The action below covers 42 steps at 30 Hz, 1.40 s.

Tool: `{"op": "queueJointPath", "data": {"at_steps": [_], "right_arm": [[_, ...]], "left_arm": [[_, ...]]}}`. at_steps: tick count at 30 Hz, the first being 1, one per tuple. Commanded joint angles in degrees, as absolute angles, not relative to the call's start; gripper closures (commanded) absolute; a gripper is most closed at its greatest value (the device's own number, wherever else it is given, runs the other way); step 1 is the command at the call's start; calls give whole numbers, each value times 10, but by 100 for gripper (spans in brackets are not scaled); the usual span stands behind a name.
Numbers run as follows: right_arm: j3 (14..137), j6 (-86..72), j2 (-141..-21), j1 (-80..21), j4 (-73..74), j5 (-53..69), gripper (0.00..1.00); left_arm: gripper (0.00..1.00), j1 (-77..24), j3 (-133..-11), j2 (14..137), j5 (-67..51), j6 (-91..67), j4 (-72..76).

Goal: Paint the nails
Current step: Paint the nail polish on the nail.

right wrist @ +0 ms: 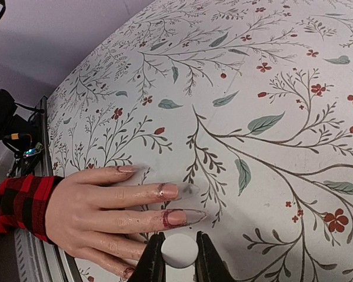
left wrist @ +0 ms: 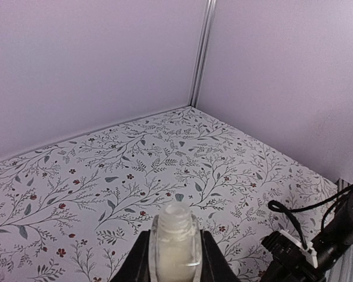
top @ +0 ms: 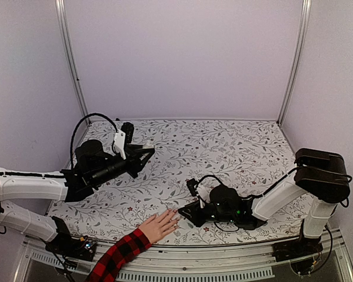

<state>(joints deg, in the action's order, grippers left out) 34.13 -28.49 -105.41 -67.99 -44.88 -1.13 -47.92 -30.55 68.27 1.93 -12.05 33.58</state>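
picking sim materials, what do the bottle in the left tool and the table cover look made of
Small clear bottle: glass or clear plastic, glossy; pale liquid shows through. White floral-printed table cover: likely paper or vinyl, matte; lies flat without glare.

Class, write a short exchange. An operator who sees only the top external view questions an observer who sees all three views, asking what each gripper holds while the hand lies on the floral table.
Operator: From above, something pale sits in the left gripper. What is it?
Observer: A clear bottle of pale liquid, with its threaded neck uncapped.
Operator: And the right gripper, next to the hand?
Observer: It pinches a round white cap right beside the long, pale nails.
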Motion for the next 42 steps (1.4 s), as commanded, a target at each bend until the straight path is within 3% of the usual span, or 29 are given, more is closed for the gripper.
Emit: {"op": "queueJointPath", "data": {"at_steps": [1, 28, 42], "right_arm": [[338, -286, -1048, -685, -444, -36, 100], [321, -285, -1019, -685, -433, -59, 100], [298, -216, -1005, -711, -534, -21, 100]], "left_arm": [[100, -476, -316, 683, 17, -115, 353], [100, -475, -321, 686, 14, -114, 352], [100, -476, -322, 686, 12, -113, 349]]}}
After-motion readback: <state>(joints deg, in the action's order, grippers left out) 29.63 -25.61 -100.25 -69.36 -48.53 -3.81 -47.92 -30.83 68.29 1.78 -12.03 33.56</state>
